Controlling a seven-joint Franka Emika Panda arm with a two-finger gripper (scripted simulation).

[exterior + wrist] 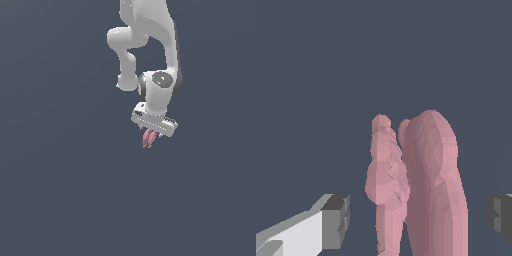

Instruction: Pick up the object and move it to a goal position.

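The pink object is seen just below the white gripper, against a plain dark ground, in the exterior view. No surface and no goal marker are shown, and the pick-up is not yet done, with the fingers still to close on the object. In the wrist view the object stands between two grey pads, with a gap visible on each side; it is not yet pinched.
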